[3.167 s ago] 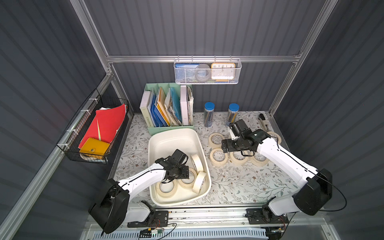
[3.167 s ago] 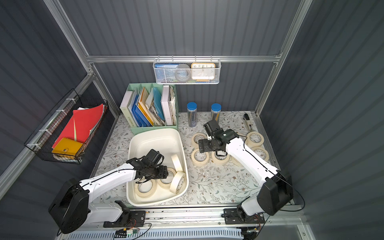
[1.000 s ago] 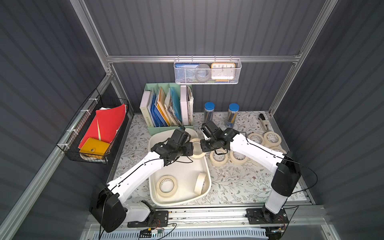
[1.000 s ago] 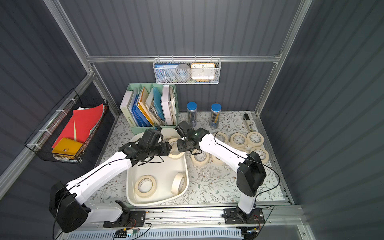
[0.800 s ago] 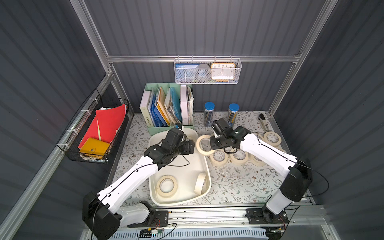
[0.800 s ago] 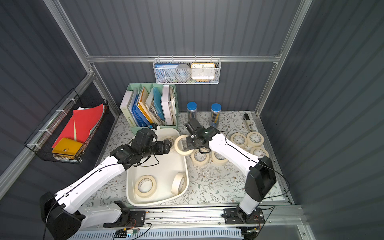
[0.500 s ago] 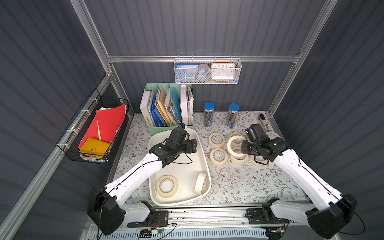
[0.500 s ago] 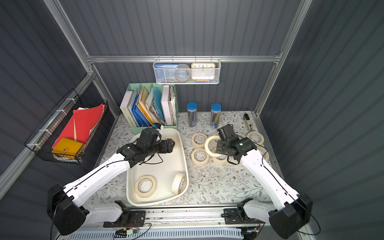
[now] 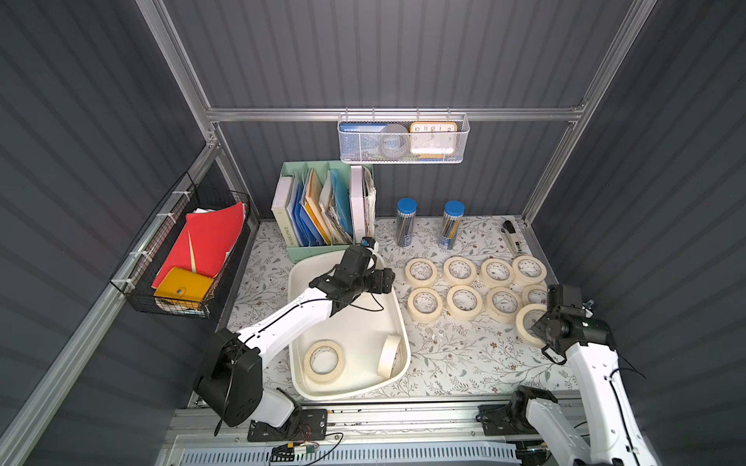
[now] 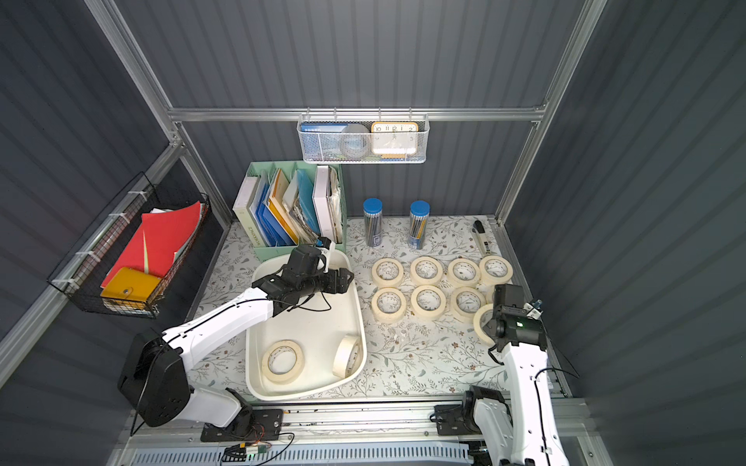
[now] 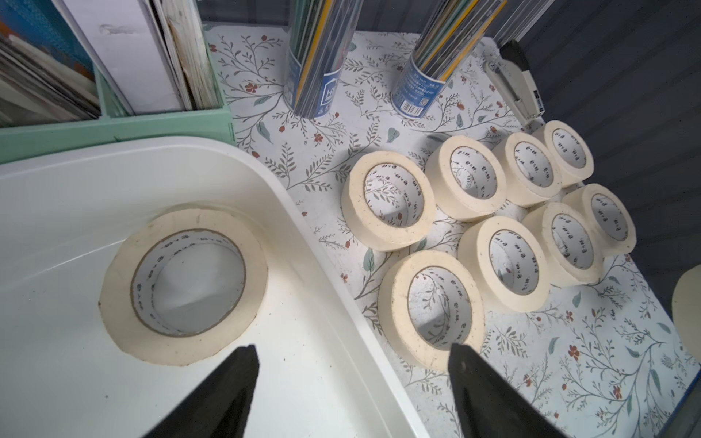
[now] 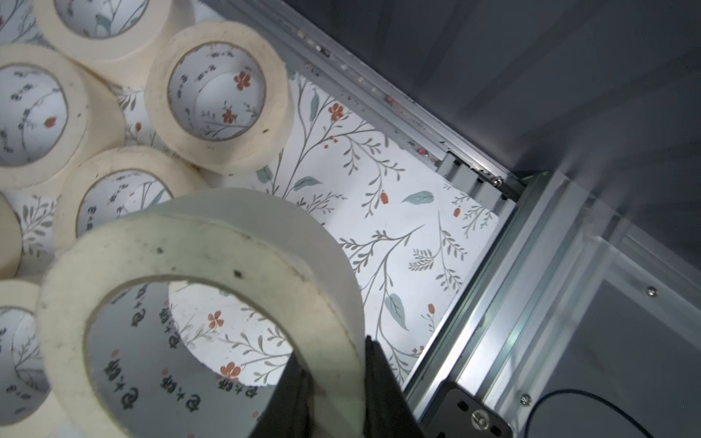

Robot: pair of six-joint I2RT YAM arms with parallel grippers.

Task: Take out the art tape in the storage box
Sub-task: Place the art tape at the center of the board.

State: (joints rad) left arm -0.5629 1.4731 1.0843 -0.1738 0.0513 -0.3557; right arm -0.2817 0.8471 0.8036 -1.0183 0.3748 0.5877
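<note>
Right jaws pinch one art tape roll (image 12: 212,227) through its wall, beside laid-out rolls (image 9: 464,300) on counter (image 9: 456,355). Left jaws wide over flat roll (image 11: 189,220) in storage box (image 9: 359,322); two more rolls (image 9: 324,360) inside. Likely light, stiff rings; grip across the wall.

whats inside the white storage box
The storage box holds three tape rolls: one flat near the front, one on edge against the side wall, one flat at the far end, seen only in the left wrist view. In both top views the left arm covers it.
</note>
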